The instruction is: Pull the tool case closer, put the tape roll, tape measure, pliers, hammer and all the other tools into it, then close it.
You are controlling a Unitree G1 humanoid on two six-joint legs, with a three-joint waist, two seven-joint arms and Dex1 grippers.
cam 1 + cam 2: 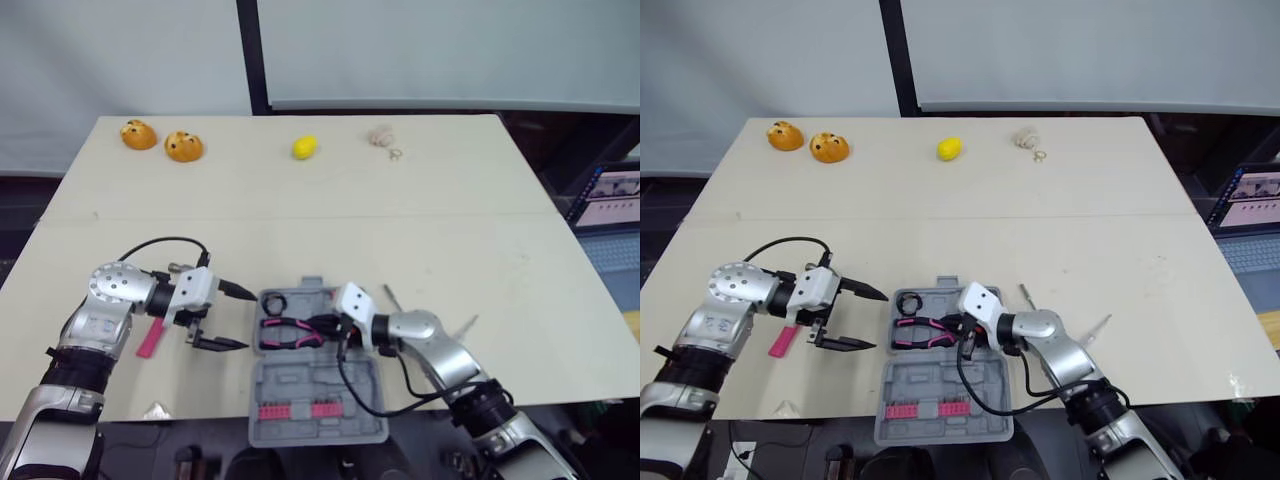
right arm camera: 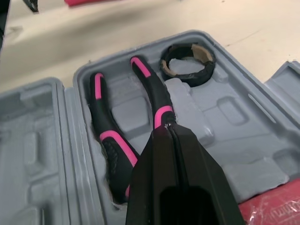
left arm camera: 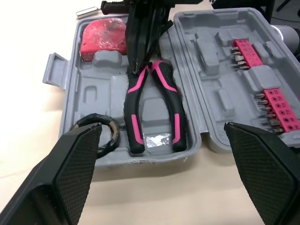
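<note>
The grey tool case (image 1: 352, 385) lies open at the table's front edge, tray away from me and lid nearer. In the tray lie the pink-and-black pliers (image 3: 140, 103), the black tape roll (image 2: 188, 63) and a red tape measure (image 3: 104, 37). Pink bit holders (image 1: 297, 410) sit in the lid. My right gripper (image 2: 167, 127) is shut, its tips resting on the pliers' joint and hiding their head. My left gripper (image 1: 248, 320) hangs open just left of the tray, holding nothing. A pink-handled tool (image 1: 150, 337) lies under my left forearm.
Two small metal tools (image 1: 392, 297) (image 1: 465, 325) lie on the table right of the case. Along the far edge sit two orange items (image 1: 160, 140), a yellow one (image 1: 305, 147) and a beige one (image 1: 381, 136). A screen (image 1: 612, 195) stands off the table's right side.
</note>
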